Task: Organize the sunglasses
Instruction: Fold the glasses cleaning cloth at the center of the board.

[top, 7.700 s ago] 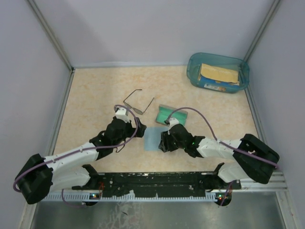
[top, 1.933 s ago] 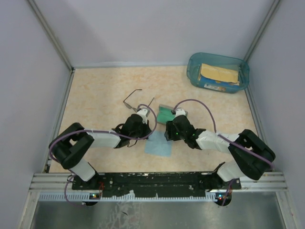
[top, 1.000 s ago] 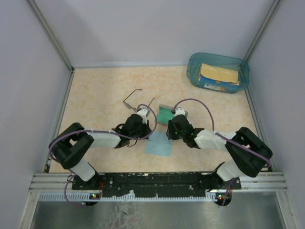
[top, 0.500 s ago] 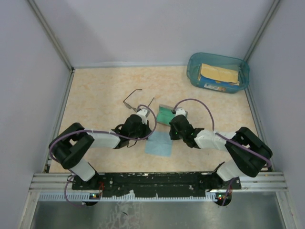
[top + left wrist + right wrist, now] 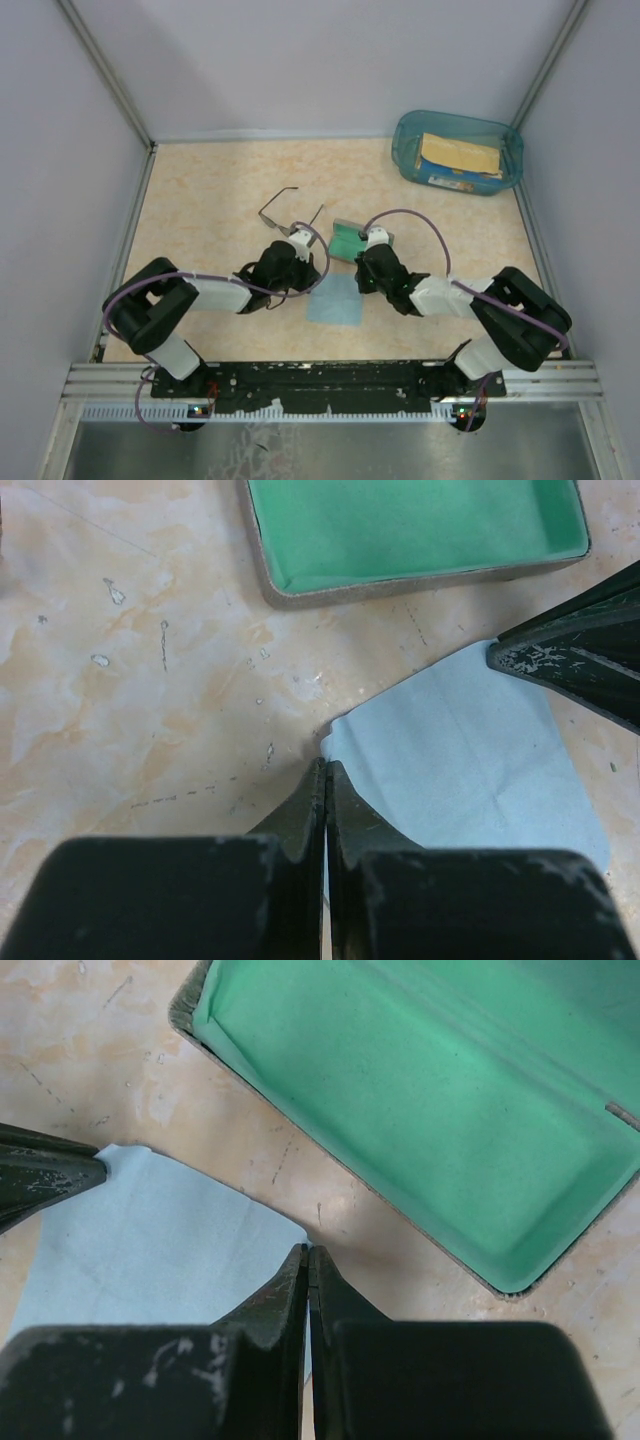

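From where I stand, the thin dark wire-framed sunglasses (image 5: pixel 270 217) lie open on the beige marbled tabletop (image 5: pixel 200 180), a little left of the middle of the overhead view. They are just above the left arm's wrist and nothing holds them. To their right sits a grey rectangular case (image 5: pixel 349 238) with a green lining, its lid open and nothing inside that I can see. Below the case a light blue square cloth (image 5: pixel 335 301) is spread flat on the tabletop. Both arms reach in toward the middle and meet at the cloth's upper edge. The left gripper (image 5: pixel 317 279) has its jaws pressed tight together on the cloth's upper left corner; in its own wrist view the black fingertips (image 5: pixel 323 780) close right over that corner, with the case at the top of the frame. The right gripper (image 5: pixel 357 283) is likewise clamped narrow on the upper right corner, which in its wrist view lies pinched under the fingertips (image 5: pixel 300 1265), the green case filling the upper right. Each wrist view catches one dark finger of the other gripper resting on the cloth at the frame's edge. In the upper right of the overhead view a translucent teal plastic bin (image 5: pixel 407 150) holds a flat yellow packet (image 5: pixel 458 155), well apart from the rest.
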`<state>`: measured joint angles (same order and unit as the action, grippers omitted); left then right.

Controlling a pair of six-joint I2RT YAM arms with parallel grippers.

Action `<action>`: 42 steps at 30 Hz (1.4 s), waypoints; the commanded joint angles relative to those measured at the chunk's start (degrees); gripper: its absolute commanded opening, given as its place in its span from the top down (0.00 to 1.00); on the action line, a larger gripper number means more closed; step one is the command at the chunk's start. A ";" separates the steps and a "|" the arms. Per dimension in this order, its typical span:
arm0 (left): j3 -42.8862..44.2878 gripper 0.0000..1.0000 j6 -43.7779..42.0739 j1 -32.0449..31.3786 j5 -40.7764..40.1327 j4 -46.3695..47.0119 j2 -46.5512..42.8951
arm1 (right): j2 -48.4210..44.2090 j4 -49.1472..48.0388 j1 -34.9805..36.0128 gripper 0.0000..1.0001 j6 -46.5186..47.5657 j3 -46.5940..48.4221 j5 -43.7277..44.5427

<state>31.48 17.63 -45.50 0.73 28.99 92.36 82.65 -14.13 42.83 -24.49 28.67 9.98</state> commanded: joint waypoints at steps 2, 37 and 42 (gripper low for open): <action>-0.54 1.00 -3.24 0.24 1.06 5.06 0.99 | -2.13 -8.11 -0.38 1.00 2.44 -1.54 2.08; -7.80 1.00 -11.47 0.24 2.54 16.11 -4.33 | -7.40 -22.02 2.52 1.00 14.52 -9.32 1.22; -9.61 1.00 -11.05 0.17 4.61 17.16 -5.57 | -8.84 -21.59 2.83 1.00 14.37 -10.06 0.47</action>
<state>23.40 7.40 -45.50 2.59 42.74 88.42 76.42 -32.25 44.97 -11.60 19.07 9.82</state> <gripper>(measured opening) 0.005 0.004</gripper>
